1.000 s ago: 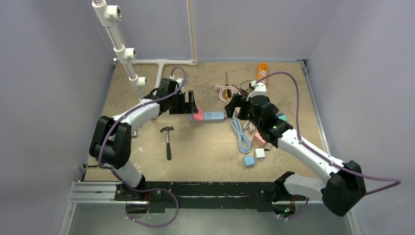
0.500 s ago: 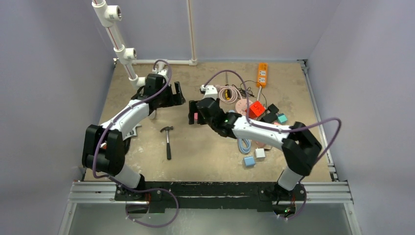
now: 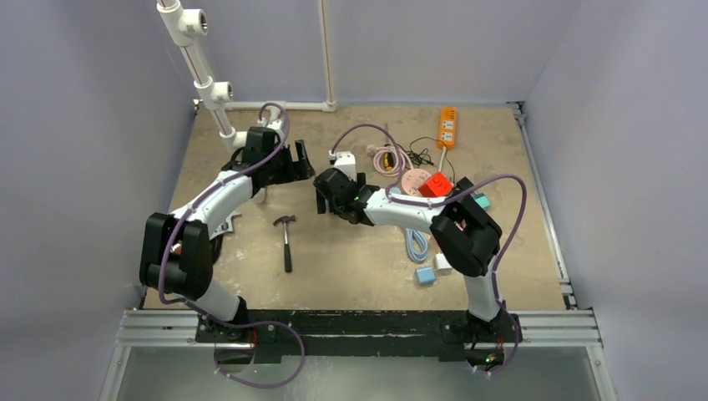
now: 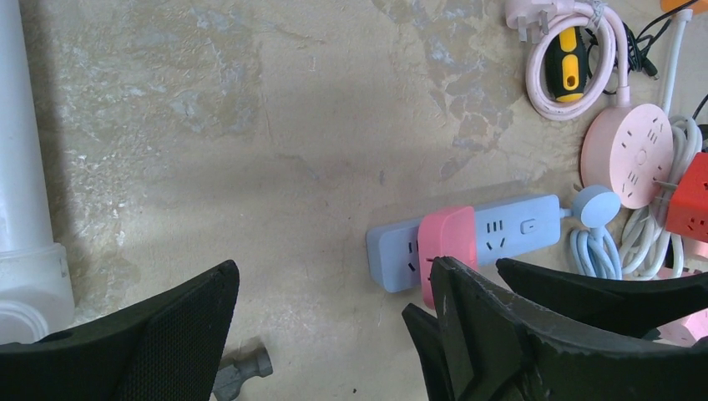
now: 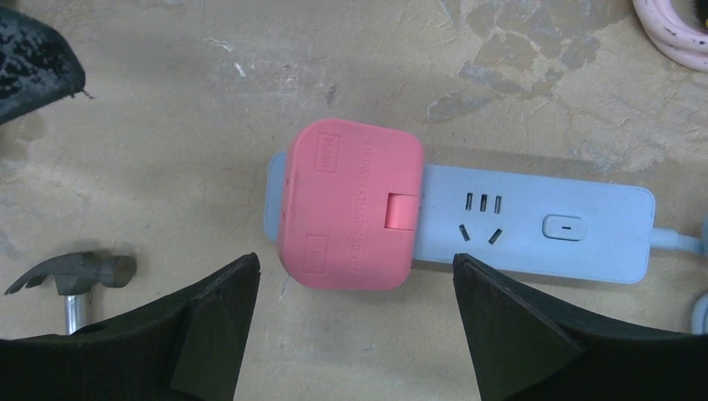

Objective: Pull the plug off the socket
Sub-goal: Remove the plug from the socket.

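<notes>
The pink plug [image 5: 351, 205] sits pushed into the end outlet of the blue power strip [image 5: 534, 225], which lies flat on the surface [image 5: 167, 100]. My right end effector [image 5: 354, 261] hangs over it, fingers apart and empty, straddling the plug. The left end effector [image 4: 334, 267] is also apart and holds nothing. I judge the plug to be rigid, light, smooth plastic, so I'd pinch its flat side faces. The strip looks light and would probably lift with it unless pinned.
</notes>
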### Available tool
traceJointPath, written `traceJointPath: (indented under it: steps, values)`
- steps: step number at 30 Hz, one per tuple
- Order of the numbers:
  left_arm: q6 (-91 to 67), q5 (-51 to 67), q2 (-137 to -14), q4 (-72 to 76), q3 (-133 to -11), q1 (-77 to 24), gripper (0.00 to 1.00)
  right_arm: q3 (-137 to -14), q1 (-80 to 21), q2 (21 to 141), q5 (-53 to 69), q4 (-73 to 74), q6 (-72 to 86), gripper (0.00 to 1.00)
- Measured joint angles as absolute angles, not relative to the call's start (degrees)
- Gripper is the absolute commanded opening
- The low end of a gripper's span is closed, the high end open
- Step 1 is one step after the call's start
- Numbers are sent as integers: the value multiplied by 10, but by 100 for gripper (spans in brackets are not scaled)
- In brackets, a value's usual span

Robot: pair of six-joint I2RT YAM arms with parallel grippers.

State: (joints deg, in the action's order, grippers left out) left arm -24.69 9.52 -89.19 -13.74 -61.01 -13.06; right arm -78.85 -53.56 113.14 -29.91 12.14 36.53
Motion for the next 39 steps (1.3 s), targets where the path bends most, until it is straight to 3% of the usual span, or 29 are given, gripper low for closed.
traceJointPath:
  steps: [11, 24, 33, 39]
  values:
    - [-249, 106, -892, -137, -610, -128, 84, -830, -536, 1162, -331, 153, 365, 69]
    - [-249, 112, -892, -137, -610, -128, 84, -820, -527, 1140, -355, 166, 378, 61]
    - [-249, 118, -899, -137, -610, -128, 84, -755, -482, 1067, -349, 147, 380, 60]
    - [-249, 121, -902, -135, -610, -128, 84, -697, -450, 1025, -285, 100, 371, 67]
